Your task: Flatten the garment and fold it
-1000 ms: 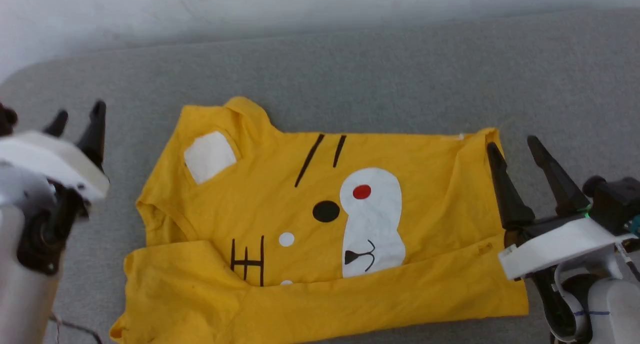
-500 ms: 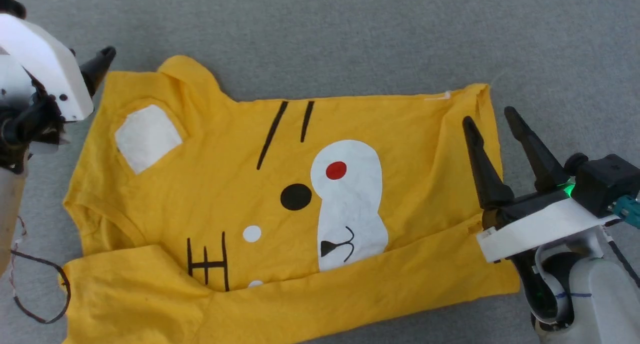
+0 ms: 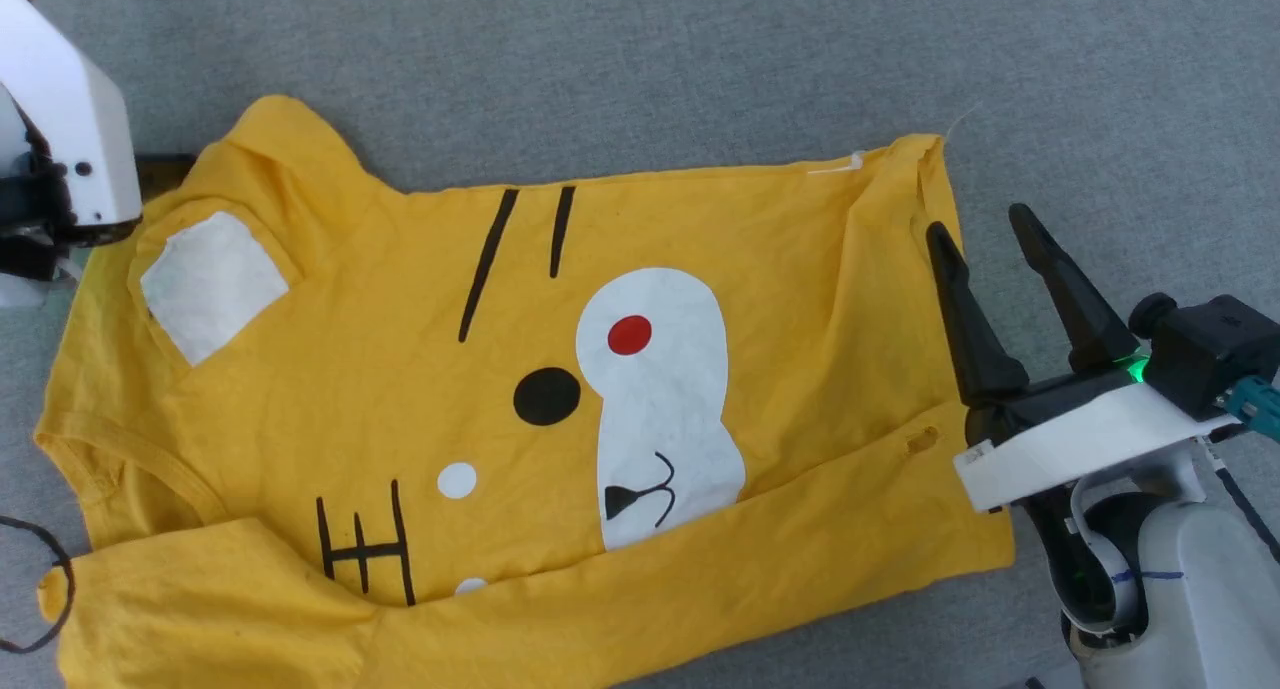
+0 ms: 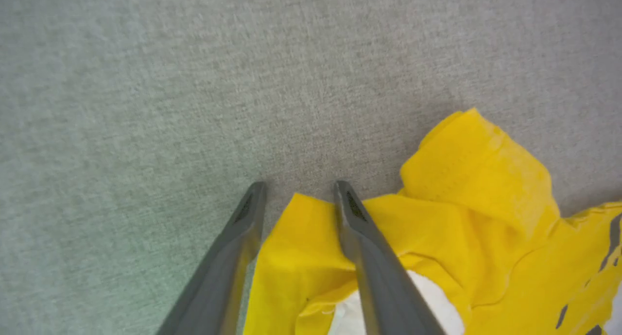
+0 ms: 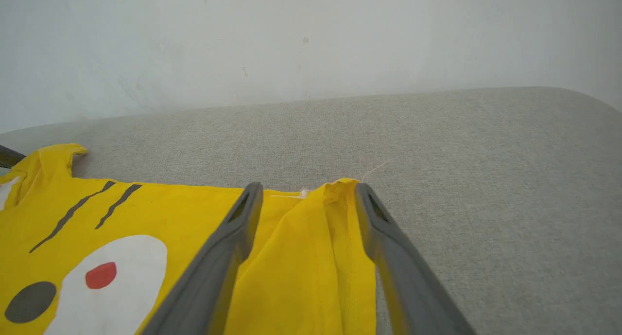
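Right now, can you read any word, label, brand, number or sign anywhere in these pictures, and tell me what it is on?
No readable words, numbers or brand names.
Print on the garment: picture marks only (black strokes, white patches, a red dot), no letters.
Small white tag at the garment's far edge: too small to read.

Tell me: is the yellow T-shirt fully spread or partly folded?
Partly folded: the T-shirt has its near edge turned over the print, rest spread.
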